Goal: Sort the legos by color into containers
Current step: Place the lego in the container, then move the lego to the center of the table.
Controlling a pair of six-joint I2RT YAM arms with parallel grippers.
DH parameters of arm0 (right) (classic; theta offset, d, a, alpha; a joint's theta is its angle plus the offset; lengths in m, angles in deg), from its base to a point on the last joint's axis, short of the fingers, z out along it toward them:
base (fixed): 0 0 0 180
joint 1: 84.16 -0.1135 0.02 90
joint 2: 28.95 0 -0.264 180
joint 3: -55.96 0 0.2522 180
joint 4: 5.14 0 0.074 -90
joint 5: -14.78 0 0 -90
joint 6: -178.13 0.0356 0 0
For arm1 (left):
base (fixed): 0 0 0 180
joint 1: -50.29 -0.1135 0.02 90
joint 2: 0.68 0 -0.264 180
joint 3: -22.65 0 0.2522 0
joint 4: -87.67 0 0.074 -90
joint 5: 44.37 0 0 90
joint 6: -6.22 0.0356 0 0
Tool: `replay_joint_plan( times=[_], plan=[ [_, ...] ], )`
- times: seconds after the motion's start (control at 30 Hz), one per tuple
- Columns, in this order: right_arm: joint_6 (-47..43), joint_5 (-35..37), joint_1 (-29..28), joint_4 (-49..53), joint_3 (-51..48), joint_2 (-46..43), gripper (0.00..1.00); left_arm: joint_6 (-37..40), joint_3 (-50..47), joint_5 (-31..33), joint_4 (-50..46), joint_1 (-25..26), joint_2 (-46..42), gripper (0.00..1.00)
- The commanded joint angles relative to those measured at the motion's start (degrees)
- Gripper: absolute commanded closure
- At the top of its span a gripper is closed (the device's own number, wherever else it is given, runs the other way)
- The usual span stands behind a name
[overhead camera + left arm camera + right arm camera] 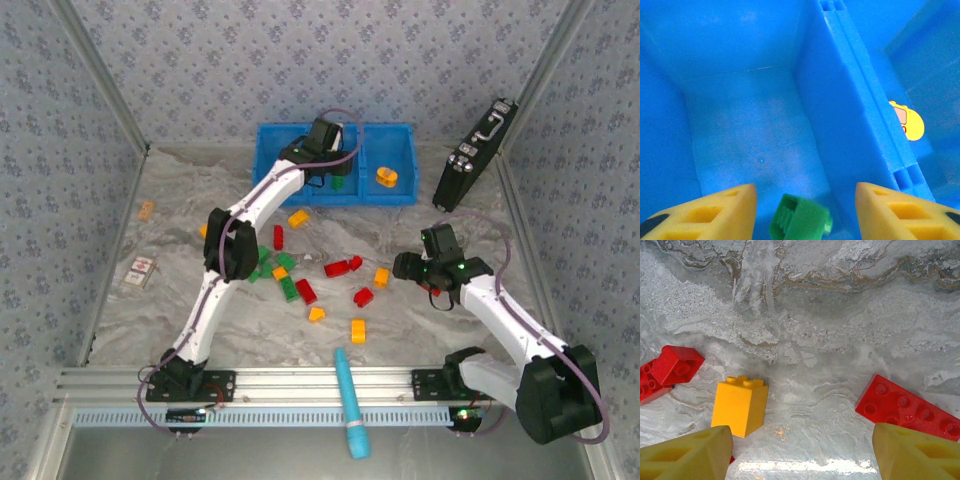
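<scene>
L hand (805, 192) in blue bin's (400, 130) mid compartment, fingers apart, green lego (800, 218) untouched btwn them. R hand (802, 442) apart above tabletop (840, 315), yellow lego (739, 405) just beside.

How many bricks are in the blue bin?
2: a green brick in the middle compartment under the left pincer, a yellow-orange brick in the right compartment. The arm may hide others.

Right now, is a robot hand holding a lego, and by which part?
Nothing is held. The left gripper stands open, a green lego loose between its jaws; the right gripper hangs open above the table.
</scene>
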State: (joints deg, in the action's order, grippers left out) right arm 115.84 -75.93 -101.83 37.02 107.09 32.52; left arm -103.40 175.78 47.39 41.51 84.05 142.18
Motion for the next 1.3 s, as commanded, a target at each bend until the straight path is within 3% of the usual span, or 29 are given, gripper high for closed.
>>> replay_joint_plan(
  times=[0.0,0.3,0.4,0.57,0.7,1.07,1.27],
  plan=[
    [1.0,0.2,-0.5,-0.6,-0.3,0.8,0.24,1.0,2.0,0.6,-0.5,0.0,0.2,0.44],
    [0.8,-2.2,-2.3,-3.7,0.8,5.9,0.24,11.0,0.2,2.0,-5.9,-0.2,-9.7,0.44],
    [1.2,-2.5,-3.6,-4.9,1.0,8.1,0.24,13.1,-9.0,4.2,-5.9,-0.8,-17.1,0.43],
    [1.7,-2.8,-6.6,-7.0,2.5,13.8,0.25,12.8,-33.0,5.2,2.3,-2.5,-33.3,0.42],
    [1.8,-1.9,-8.9,-7.2,4.8,19.2,0.27,13.0,-43.6,7.1,2.5,-4.1,-41.8,0.41],
    [1.3,0.0,-10.9,-6.2,9.5,29.8,0.35,11.5,-62.9,9.0,1.0,-8.0,-55.3,0.4],
    [1.7,-0.4,-11.9,-6.3,11.3,32.1,0.44,10.6,-68.3,7.7,2.5,-9.9,-59.0,0.4]
  ],
)
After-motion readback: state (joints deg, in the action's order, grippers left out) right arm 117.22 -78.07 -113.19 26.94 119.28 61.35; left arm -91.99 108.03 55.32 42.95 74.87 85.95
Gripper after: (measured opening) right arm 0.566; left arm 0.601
